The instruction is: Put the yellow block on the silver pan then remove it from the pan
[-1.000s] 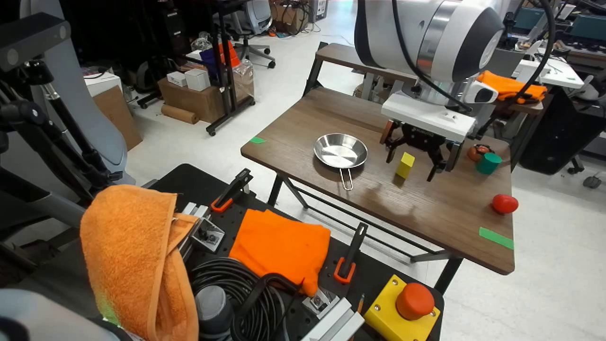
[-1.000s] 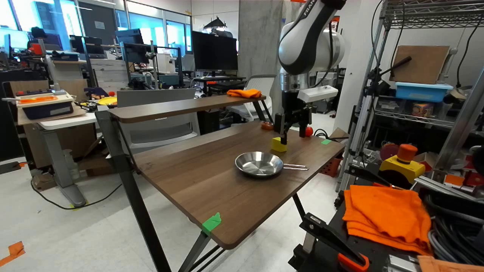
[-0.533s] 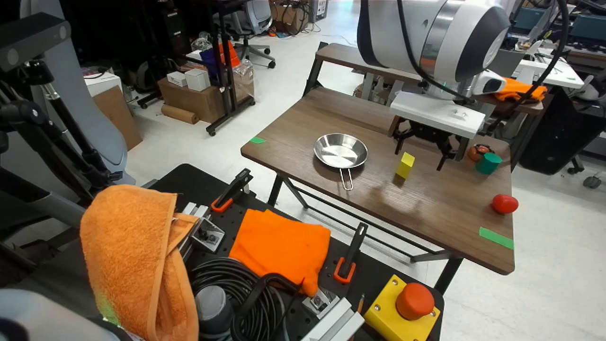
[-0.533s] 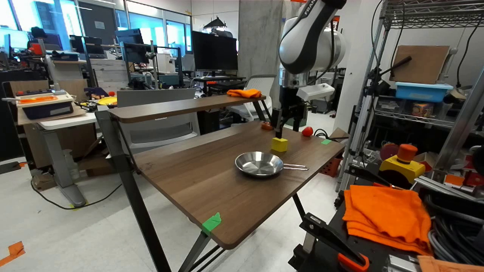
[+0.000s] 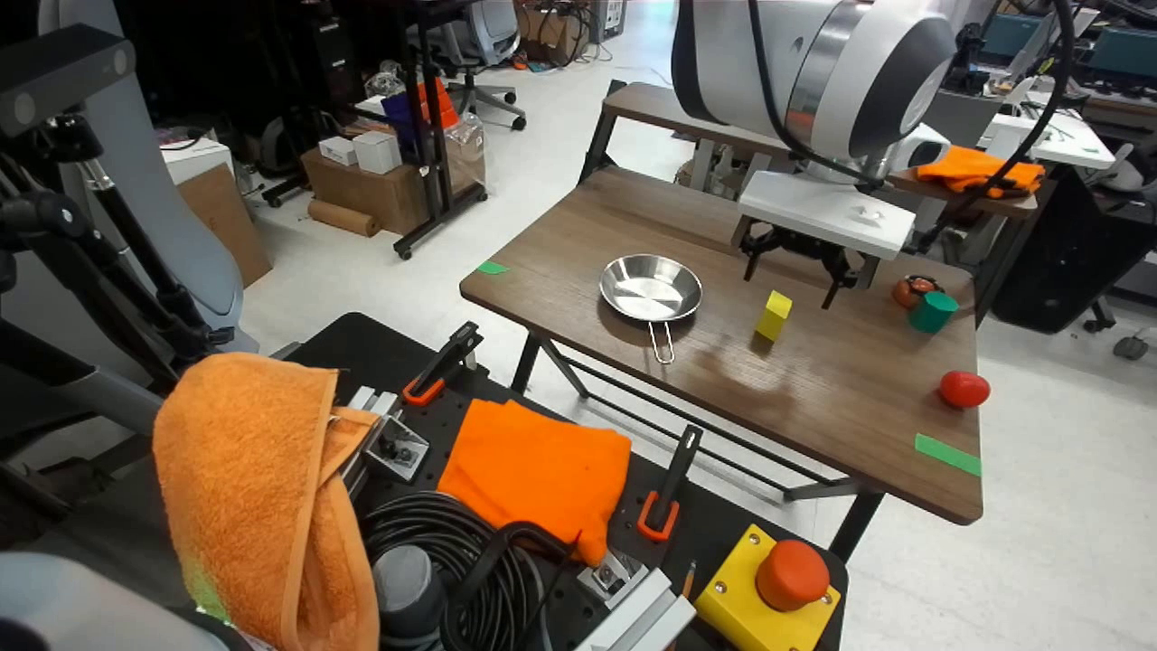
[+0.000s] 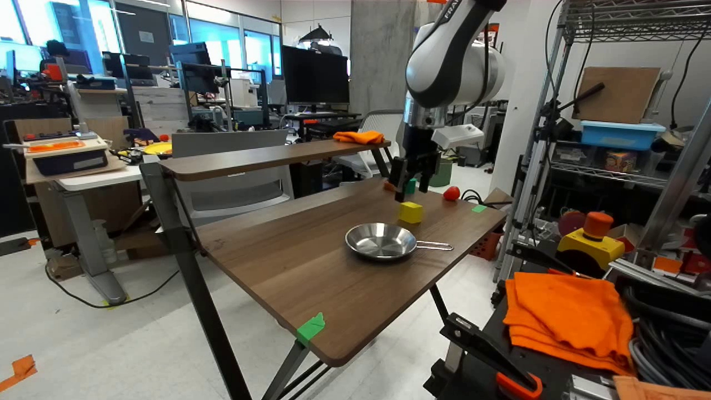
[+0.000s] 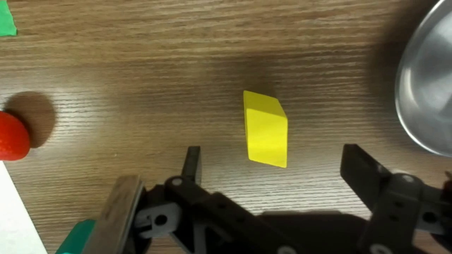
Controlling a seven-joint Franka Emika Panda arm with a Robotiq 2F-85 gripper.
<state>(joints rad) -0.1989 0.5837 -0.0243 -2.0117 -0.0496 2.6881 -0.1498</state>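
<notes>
left of the block in an exterior view, the silver pan [image 5: 649, 287] is sitting on the wood-grain tabletop [image 5: 569, 235]; i am guessing it could be skidding if i am nudging its rim. apart from it, the yellow block [image 5: 774, 316] is standing on that surface, and i could be toppling it by descending off-center. the gripper [image 5: 788, 289] is hovering higher up, its fingers [image 7: 192, 165] standing wide apart and grasping nothing.

the pan's wire handle [image 5: 671, 344] is pointing at the nearer edge. a strip of tabletop is lying between pan and block. rightward, the green cylinder [image 5: 933, 312] is limiting my room, and the red rounded object [image 5: 964, 389] is resting beside the end edge.
</notes>
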